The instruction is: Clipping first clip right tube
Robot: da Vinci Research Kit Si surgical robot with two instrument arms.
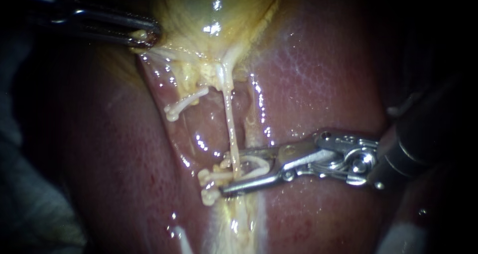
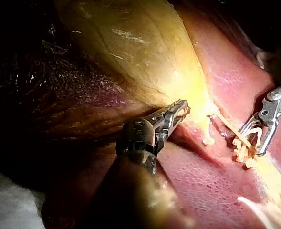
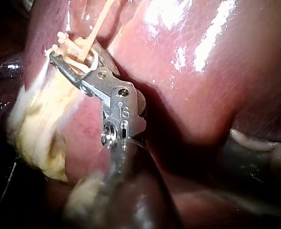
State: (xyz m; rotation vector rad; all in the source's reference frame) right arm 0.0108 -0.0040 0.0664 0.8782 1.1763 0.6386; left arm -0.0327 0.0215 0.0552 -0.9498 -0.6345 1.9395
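Where the right tube [image 1: 229,124] runs as a thin pale strand down the middle of the endoscope frame, from the gallbladder [image 1: 214,10] at the upper centre toward the lower centre, I have my right instrument [image 1: 231,172] across its lower end. Its end effector stands wide, one jaw on either side of the tube, and both jaws carry a pale, still-open clip [image 1: 255,160] that loops round the tube. The right wrist view shows the same: the tube passes between the spread jaws of that instrument [image 3: 76,52]. Just left of the tube, a shorter tube [image 1: 185,103] ends in a free stub. The liver [image 1: 318,84] lies glossy and red to either side. At the upper left of the endoscope frame, my left instrument [image 1: 144,36] has its end effector closed on the yellow edge of the gallbladder, with a bit of tissue pinched between the jaws; its own wrist view shows that grip too [image 2: 181,110].
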